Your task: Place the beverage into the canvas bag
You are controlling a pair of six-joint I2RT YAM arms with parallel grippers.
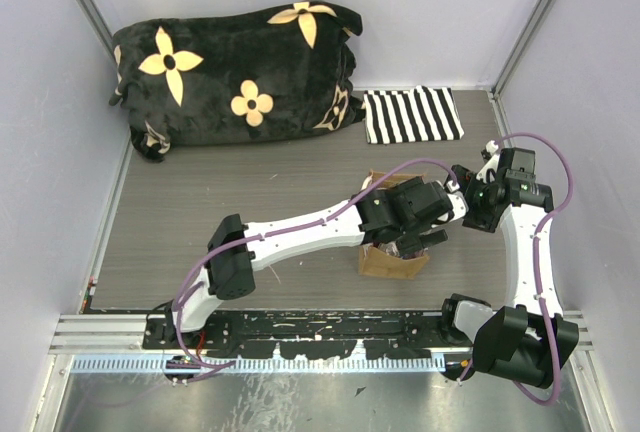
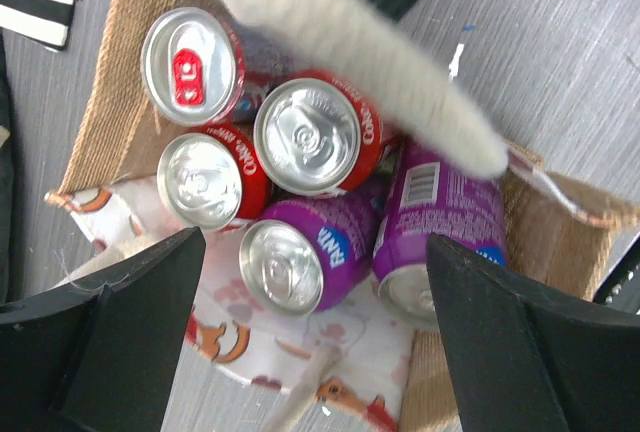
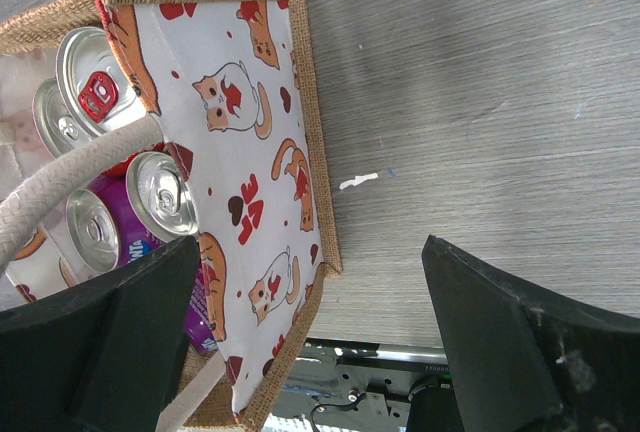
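Note:
The tan canvas bag (image 1: pixel 388 263) stands upright in the middle right of the table. It holds several cans: three red ones (image 2: pixel 312 135) and two purple ones (image 2: pixel 290 262), one of them lying tilted (image 2: pixel 440 207). My left gripper (image 1: pixel 412 236) hangs open and empty right above the bag's mouth (image 2: pixel 315 252), over the purple cans. A cream handle (image 2: pixel 380 62) crosses that view. My right gripper (image 1: pixel 464 208) is open and empty (image 3: pixel 310 252), straddling the bag's cat-printed face (image 3: pixel 250 152) at its right corner. The cans also show there (image 3: pixel 160 192).
A black plush pillow with cream flowers (image 1: pixel 235 67) lies at the back left. A black-and-white striped cloth (image 1: pixel 412 115) lies at the back right. The metal rail (image 1: pixel 320 332) runs along the near edge, close in front of the bag (image 3: pixel 400 392). Walls enclose the table.

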